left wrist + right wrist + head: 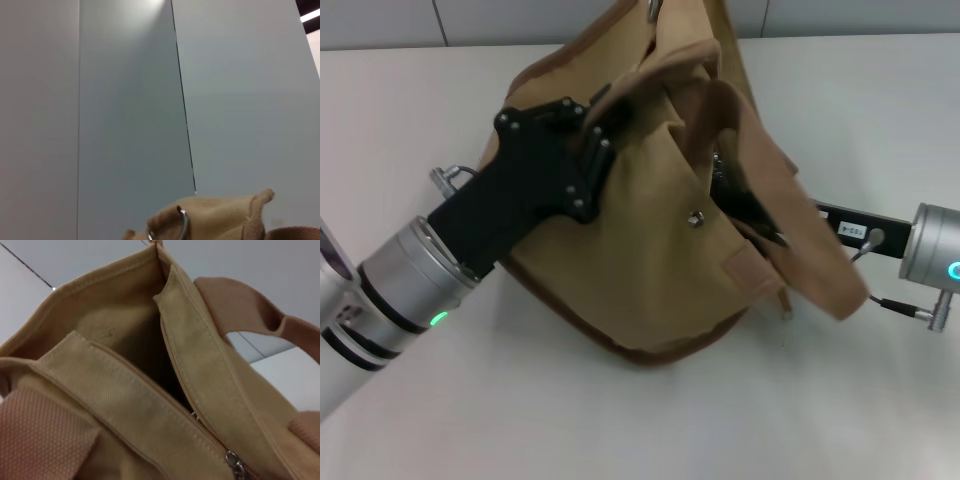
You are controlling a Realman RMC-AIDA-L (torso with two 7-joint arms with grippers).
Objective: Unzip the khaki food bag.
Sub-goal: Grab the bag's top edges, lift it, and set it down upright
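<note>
The khaki food bag stands tilted on the white table, its front pocket snap facing me. My left gripper is shut on the bag's upper left end. My right gripper reaches in from the right under a webbing handle, to the bag's top opening, and is mostly hidden. In the right wrist view the zipper is parted along most of its length, showing the dark inside. The silver zipper pull is close to the camera. The left wrist view shows only the bag's top edge with a metal ring.
The white table extends in front of the bag and to both sides. A grey panelled wall stands behind it. My right arm's silver wrist lies low over the table at the right edge.
</note>
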